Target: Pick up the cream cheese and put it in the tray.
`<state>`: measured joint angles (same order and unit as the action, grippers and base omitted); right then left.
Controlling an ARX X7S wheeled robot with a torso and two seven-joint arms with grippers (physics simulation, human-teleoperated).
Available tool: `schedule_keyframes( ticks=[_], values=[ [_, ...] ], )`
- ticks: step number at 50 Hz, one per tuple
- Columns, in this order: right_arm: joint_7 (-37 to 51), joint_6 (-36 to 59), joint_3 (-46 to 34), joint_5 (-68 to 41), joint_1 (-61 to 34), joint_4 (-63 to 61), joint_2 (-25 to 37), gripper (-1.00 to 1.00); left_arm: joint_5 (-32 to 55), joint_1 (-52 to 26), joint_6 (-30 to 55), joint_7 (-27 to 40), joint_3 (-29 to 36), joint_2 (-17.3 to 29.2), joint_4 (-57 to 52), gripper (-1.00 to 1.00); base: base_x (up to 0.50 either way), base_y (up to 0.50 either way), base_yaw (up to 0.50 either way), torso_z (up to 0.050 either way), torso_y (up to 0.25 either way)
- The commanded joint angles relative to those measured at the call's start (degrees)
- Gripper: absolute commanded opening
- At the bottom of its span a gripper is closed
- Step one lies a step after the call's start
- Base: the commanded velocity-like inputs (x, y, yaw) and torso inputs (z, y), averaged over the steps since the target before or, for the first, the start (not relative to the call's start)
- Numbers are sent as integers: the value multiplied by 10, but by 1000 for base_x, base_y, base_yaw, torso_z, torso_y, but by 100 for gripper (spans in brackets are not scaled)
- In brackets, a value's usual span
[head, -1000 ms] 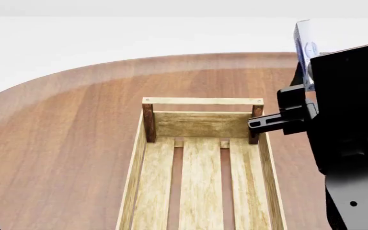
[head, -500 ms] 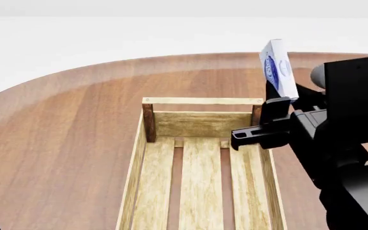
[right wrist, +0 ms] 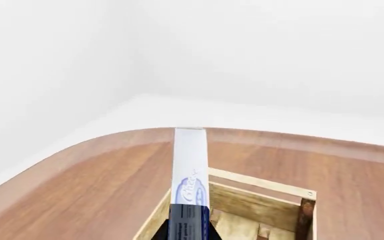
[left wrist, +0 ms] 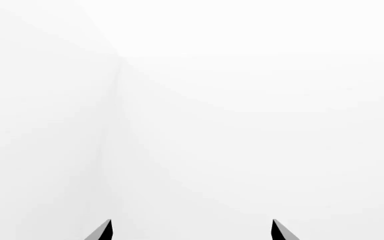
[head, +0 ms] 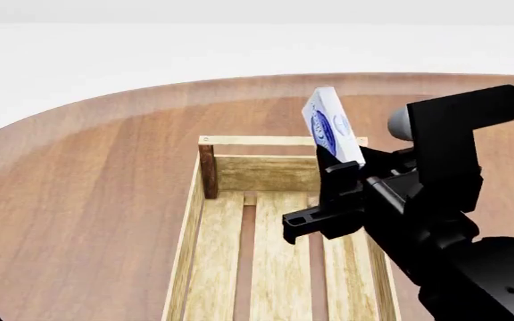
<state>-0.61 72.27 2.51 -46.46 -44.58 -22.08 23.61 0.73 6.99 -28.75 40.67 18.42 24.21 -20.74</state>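
Right gripper [head: 336, 160] clamped on the cream cheese [head: 332, 134], held on edge above the tray [head: 190, 221] — over its far right corner. To place well, carry the box inward past the top rail, lower toward the slats, then release. Left gripper [left wrist: 190, 231] — fingertips apart, nothing between them.
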Motion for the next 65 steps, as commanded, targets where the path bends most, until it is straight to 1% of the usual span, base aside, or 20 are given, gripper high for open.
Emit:
schedule_keyframes(
  ticks=[1,4,11,16,18,20,26,30,33,37,50,65],
  values=[
    [14,50,-9,-16,-25,9,-5,-100,0,1,2,3,-2,1,-2,100,0,0,0,0,0],
    [26,81,-23,-18,-41,19,-3,-100,0,2,3,5,-4,2,-4,100,0,0,0,0,0],
    [44,119,-42,-23,-59,20,1,-100,-1,2,4,6,-3,2,-5,100,0,0,0,0,0],
    [58,153,-31,-40,-63,30,-3,-100,-3,1,6,5,-1,1,-3,100,0,0,0,0,0],
    [62,173,-40,-62,-64,27,4,-100,-2,1,6,6,-1,2,-4,100,0,0,0,0,0],
    [81,174,-42,-81,-68,35,6,-100,-1,2,6,6,-2,2,-5,100,0,0,0,0,5],
    [164,173,-63,-182,-95,72,26,-100,-2,1,8,7,-1,2,-4,100,0,0,0,0,0],
    [224,175,-100,-270,-114,92,51,-100,-2,2,9,8,-2,3,-5,100,0,0,0,0,0],
    [259,173,-120,-316,-125,102,60,-100,-2,1,9,8,-1,3,-5,100,0,0,0,0,0],
    [281,169,-139,-351,-133,113,70,-100,-2,0,10,8,-1,3,-4,100,0,0,0,0,0],
    [329,161,-190,-414,-178,152,92,-100,-1,-2,12,6,3,3,-1,100,0,0,0,0,1],
    [344,142,-237,-423,-194,159,104,-100,-14,-2,22,12,2,2,-2,100,0,0,0,0,1]
  ],
)
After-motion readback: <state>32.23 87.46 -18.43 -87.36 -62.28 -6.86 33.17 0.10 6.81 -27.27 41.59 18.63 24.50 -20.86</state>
